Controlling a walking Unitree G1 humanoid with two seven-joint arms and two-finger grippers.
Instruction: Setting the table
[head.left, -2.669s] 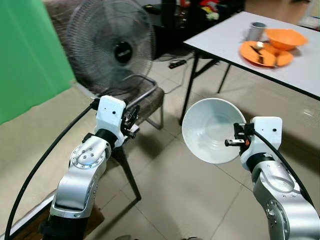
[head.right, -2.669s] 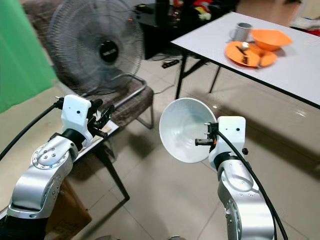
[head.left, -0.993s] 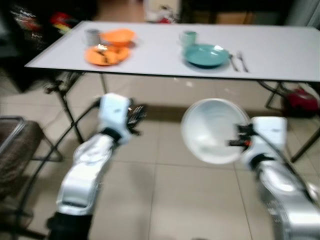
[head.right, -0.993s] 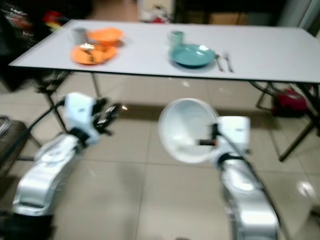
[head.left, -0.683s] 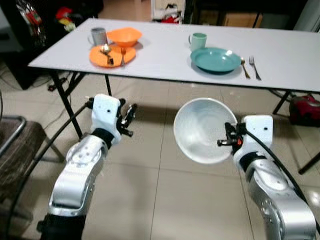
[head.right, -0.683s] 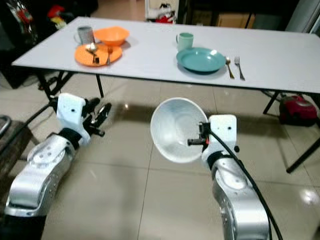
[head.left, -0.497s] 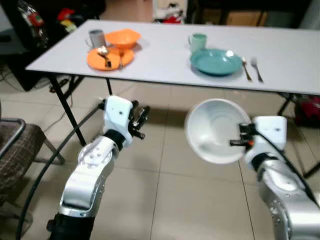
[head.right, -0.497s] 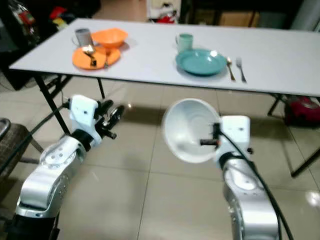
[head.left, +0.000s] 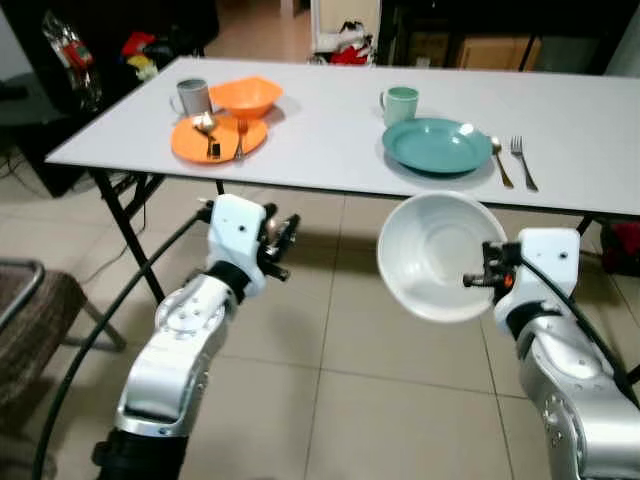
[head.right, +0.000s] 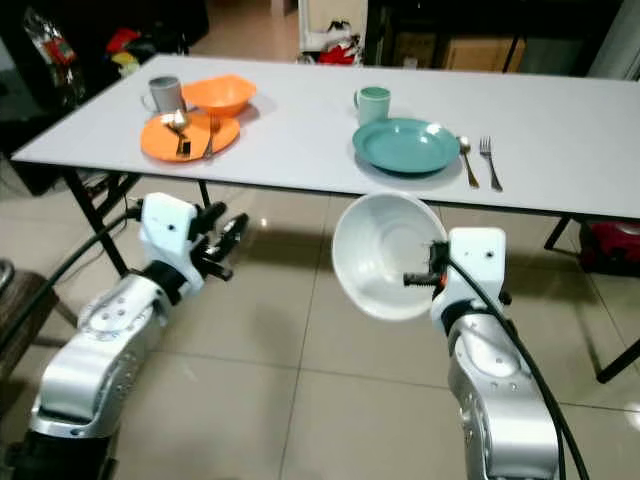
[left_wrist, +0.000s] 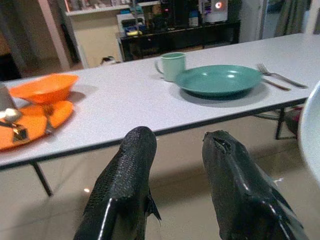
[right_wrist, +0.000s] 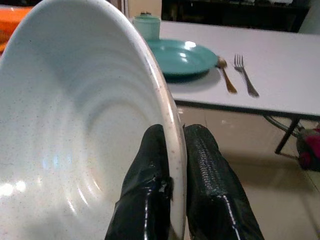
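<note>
Right gripper (head.right: 415, 279): arm raised, fingers pinching the bowl (head.right: 385, 255) rim, bowl tilted, short of the surface (head.right: 300, 125).
Left gripper (head.right: 225, 245): forearm raised, fingers narrowly parted, empty.

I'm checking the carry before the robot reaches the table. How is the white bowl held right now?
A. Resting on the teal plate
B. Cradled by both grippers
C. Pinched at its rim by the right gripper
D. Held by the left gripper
C: the right gripper is shut on the bowl rim, short of the table; the left gripper is open.
</note>
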